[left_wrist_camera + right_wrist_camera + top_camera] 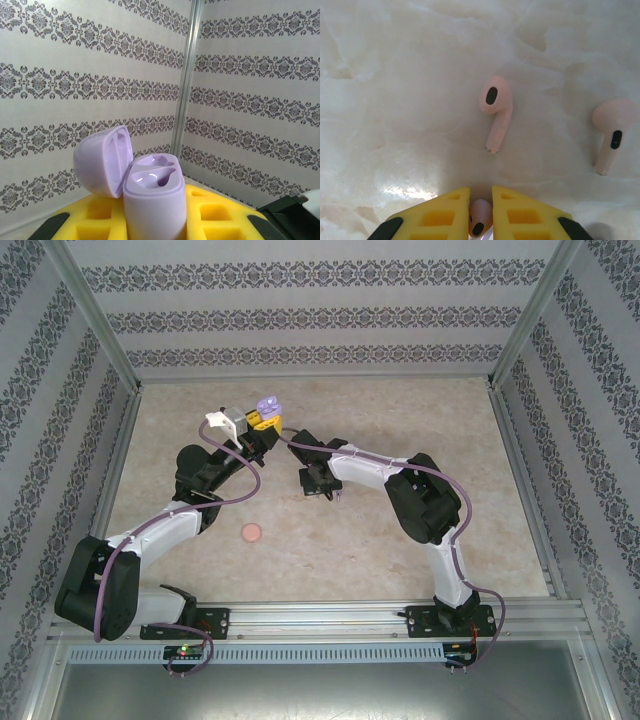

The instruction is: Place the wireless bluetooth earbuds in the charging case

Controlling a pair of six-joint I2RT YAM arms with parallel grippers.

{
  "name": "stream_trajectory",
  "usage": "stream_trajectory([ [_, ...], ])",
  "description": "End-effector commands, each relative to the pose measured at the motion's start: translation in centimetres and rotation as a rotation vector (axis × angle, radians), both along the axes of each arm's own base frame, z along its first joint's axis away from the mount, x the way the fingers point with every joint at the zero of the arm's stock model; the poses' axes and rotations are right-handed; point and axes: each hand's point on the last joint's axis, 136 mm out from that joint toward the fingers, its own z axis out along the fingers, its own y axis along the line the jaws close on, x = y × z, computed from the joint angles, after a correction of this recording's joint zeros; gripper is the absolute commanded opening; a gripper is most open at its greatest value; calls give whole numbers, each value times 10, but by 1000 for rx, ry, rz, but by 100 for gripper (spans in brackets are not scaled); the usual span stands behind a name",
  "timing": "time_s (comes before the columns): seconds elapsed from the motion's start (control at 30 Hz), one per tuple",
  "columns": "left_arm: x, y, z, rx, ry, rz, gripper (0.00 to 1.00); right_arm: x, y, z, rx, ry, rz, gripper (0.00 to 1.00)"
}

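Right hand [481,196] low, tight on a pink earbud [480,224] — left hand [155,227] aloft, tight on the purple case [152,192].

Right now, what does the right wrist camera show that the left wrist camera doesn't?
Right wrist: one pink earbud and a paler one lie loose on the marble table, and a third earbud is pinched in the right pincer. Left wrist: the open purple charging case, lid hinged back, sits in the left pincer, with patterned walls behind it. Both: yellow fingers at the bottom edge.
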Motion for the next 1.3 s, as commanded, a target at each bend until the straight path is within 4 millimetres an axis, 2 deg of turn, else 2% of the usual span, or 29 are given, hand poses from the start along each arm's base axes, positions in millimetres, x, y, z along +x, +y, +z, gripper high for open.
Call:
stream_trajectory([
  [0.0,-1,3,9,-20,-17,-5,0,-12,-4,18,-16,-4,24,15],
  [0.17,1,3,11,-16,-13,-4,0,-11,-12,48,10,-66,19,14],
  [0.33,2,1,11,-9,-5,-9,0,-14,-28,72,30,-115,2,14],
  [0.6,-1,-5,9,16,0,-51,0,-13,-66,101,65,-180,-56,14],
  [0.7,-7,-13,5,50,-9,-103,0,-12,-77,124,92,-225,-62,14],
  [0.83,-14,-24,-1,125,-36,-129,0,-7,-86,172,143,-326,-39,14],
  [1.03,-16,-44,-19,311,-111,-61,0,-2,-87,251,233,-523,19,14],
  [1.13,-18,-54,-21,358,-155,-41,0,-3,-84,285,283,-615,50,14],
  [1.27,-22,-70,-20,385,-212,-48,0,-8,-82,320,339,-721,85,14],
])
